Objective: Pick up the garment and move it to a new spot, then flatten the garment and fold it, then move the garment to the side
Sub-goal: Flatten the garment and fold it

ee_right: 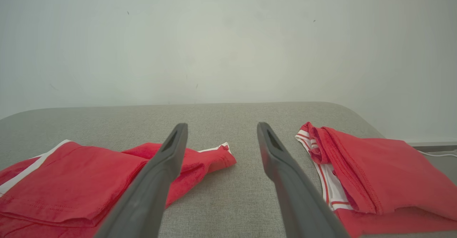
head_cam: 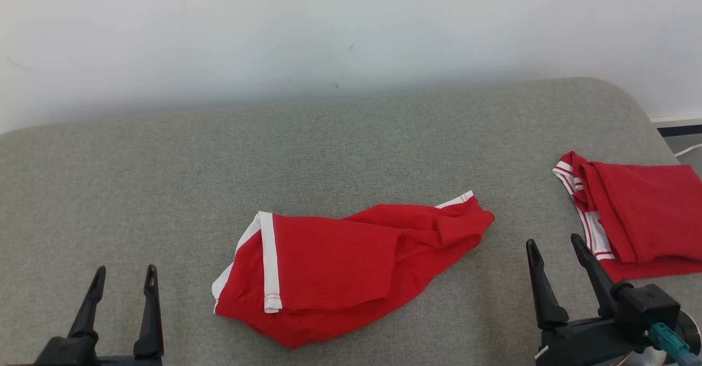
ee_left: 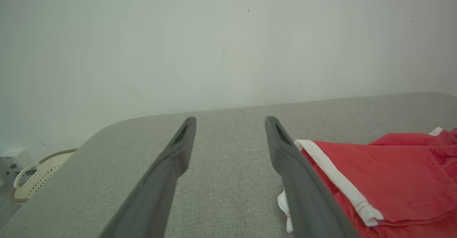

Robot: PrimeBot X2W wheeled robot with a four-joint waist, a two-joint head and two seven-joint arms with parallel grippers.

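A crumpled red garment with white trim lies loosely in the middle of the grey padded table; it also shows at the right of the left wrist view and at the left of the right wrist view. My left gripper stands open at the lower left, a short way left of the garment, nothing between its fingers. My right gripper stands open at the lower right, between the crumpled garment and a folded one, empty as well.
A second red garment, folded, with white striped trim, rests at the table's right edge. A pale wall rises behind the table. Beyond the table's left corner stands a cream perforated basket. A cable lies on the floor at far right.
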